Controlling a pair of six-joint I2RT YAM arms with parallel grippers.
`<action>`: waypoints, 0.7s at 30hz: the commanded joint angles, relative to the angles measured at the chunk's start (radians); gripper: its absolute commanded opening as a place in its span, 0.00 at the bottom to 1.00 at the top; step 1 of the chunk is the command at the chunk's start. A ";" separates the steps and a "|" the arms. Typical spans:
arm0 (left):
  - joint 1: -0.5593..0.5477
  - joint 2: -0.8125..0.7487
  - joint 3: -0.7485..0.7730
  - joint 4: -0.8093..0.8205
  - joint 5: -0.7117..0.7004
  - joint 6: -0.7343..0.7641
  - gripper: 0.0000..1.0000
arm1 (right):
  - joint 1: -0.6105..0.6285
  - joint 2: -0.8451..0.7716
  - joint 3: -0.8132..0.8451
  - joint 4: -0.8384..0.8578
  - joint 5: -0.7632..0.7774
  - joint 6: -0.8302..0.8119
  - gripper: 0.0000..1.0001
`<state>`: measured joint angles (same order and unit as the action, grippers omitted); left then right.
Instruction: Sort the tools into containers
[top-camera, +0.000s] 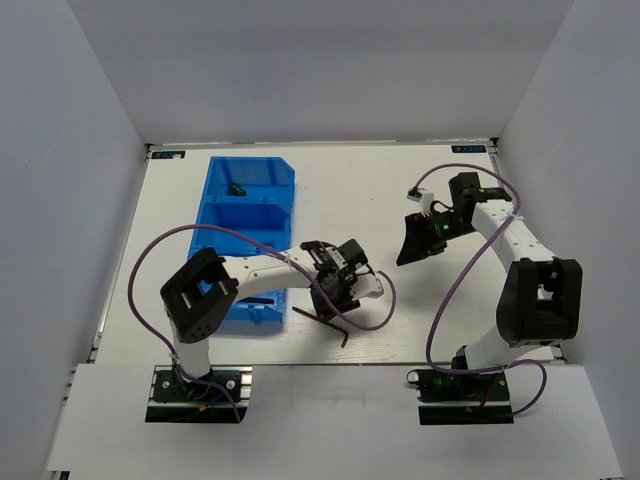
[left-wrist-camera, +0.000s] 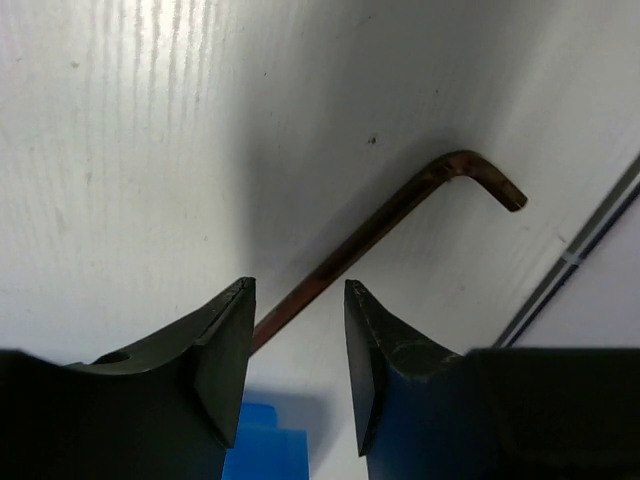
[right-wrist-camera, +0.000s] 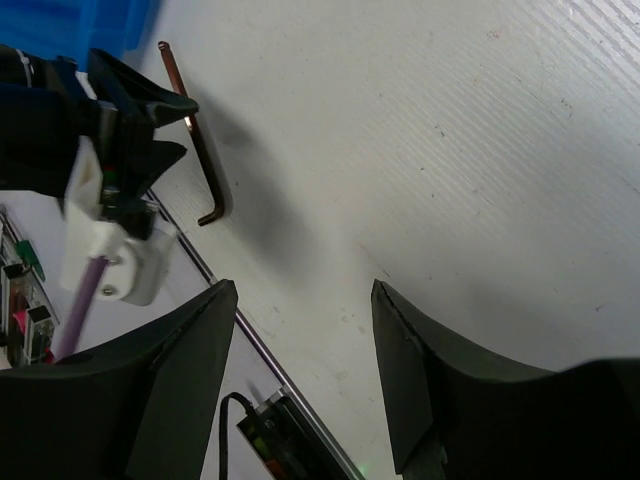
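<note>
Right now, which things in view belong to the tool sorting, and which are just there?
Job: hex key lying on the table; blue bin; small dark tool in the bin's far compartment.
Not the job: purple cable; arm base plate.

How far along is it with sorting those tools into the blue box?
Done: one small dark tool already lies in the blue bin's far compartment. In hand: nothing gripped; the left gripper stands open astride a hex key on the table; the right gripper is open, empty. Left: binning that key.
</note>
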<state>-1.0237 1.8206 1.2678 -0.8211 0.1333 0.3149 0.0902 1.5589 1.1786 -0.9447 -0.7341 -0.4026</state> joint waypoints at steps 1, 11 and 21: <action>-0.021 0.038 -0.022 0.046 -0.031 0.019 0.51 | -0.014 0.001 0.012 -0.014 -0.060 -0.002 0.63; -0.050 0.051 -0.010 0.037 0.002 0.029 0.51 | -0.052 -0.010 -0.011 -0.016 -0.077 -0.005 0.64; -0.070 0.180 -0.099 0.118 -0.089 -0.008 0.34 | -0.076 -0.036 -0.017 -0.025 -0.111 -0.002 0.64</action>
<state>-1.0863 1.8950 1.2495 -0.7731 0.0574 0.3180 0.0273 1.5589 1.1690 -0.9447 -0.8032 -0.4011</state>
